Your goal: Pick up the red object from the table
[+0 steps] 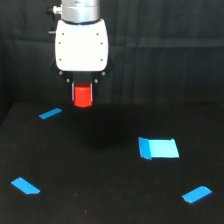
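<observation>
One red object [83, 95] pinched in the hand [83, 86] above the table [100, 200]; three blue strips [50, 113], one rectangle [159, 148].

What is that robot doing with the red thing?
The gripper of a white robot arm is holding the red object between its fingers. The object hangs in the air above the black table, so it has already been picked up. Blue tape pieces lie flat on the table around it, untouched.

fingers [74, 91] (dark, blurred) indistinct
</observation>
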You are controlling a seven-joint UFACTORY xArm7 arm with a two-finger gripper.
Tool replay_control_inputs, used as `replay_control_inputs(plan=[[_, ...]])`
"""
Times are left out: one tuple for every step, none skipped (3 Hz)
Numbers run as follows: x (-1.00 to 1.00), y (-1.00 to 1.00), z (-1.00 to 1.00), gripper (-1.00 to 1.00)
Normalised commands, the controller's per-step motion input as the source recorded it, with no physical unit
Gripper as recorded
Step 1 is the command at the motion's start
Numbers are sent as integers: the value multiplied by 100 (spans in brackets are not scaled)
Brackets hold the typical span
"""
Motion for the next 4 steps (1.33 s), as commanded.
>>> replay_control_inputs(plan=[[4,7,9,-95],[11,2,5,-100],[5,-2,10,-100],[1,3,12,-100]])
